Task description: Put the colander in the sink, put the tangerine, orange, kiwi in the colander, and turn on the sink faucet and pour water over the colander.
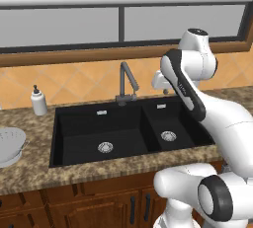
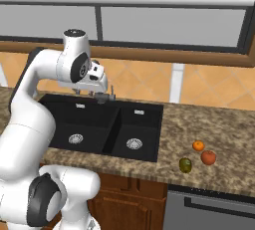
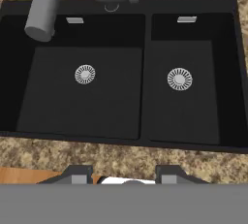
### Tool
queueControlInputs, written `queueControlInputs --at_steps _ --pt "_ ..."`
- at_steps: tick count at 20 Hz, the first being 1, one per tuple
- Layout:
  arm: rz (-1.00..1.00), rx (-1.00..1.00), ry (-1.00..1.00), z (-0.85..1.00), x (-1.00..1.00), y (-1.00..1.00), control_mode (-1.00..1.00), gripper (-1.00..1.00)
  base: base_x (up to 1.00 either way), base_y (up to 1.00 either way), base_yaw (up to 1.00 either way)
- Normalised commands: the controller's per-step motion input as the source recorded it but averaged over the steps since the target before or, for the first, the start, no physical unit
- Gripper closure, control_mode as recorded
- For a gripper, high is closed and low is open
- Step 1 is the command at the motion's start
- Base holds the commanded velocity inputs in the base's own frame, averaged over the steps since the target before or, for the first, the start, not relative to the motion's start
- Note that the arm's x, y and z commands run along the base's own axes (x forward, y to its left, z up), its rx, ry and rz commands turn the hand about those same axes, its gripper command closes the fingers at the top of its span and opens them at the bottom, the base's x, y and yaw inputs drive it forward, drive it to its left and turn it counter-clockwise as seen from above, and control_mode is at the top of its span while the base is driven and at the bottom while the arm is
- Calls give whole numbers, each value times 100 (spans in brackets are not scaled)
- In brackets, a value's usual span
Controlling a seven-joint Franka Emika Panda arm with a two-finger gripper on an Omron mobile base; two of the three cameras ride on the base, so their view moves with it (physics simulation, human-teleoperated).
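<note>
The colander (image 1: 10, 145) sits upright on the counter at the far left, well away from the black double sink (image 1: 84, 143). Both basins hold nothing (image 3: 97, 111). The dark grey faucet (image 1: 126, 81) stands behind the wide basin, its spout (image 3: 43, 7) over it. No water is in view. On the counter right of the sink lie the small tangerine (image 2: 198, 146), the redder orange (image 2: 208, 158) and the green kiwi (image 2: 185, 165). My gripper (image 2: 102, 97) hangs above the sink's middle, pointing down. Its tips (image 3: 123, 174) stand apart, open, with nothing between them.
A white soap dispenser (image 1: 38, 101) stands on the counter (image 1: 34, 168) behind the sink's left corner. A tiled wall and a window run along the back. Wooden cabinet doors (image 1: 108, 202) are below the counter's front edge.
</note>
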Motion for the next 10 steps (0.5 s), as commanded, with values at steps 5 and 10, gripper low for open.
queueControlInputs --at_steps 5,10 --pt "0 -2 -1 -6 -32 35 -100 -100 0 0 0" --pt "1 -6 1 -15 -47 97 -100 -100 0 0 0"
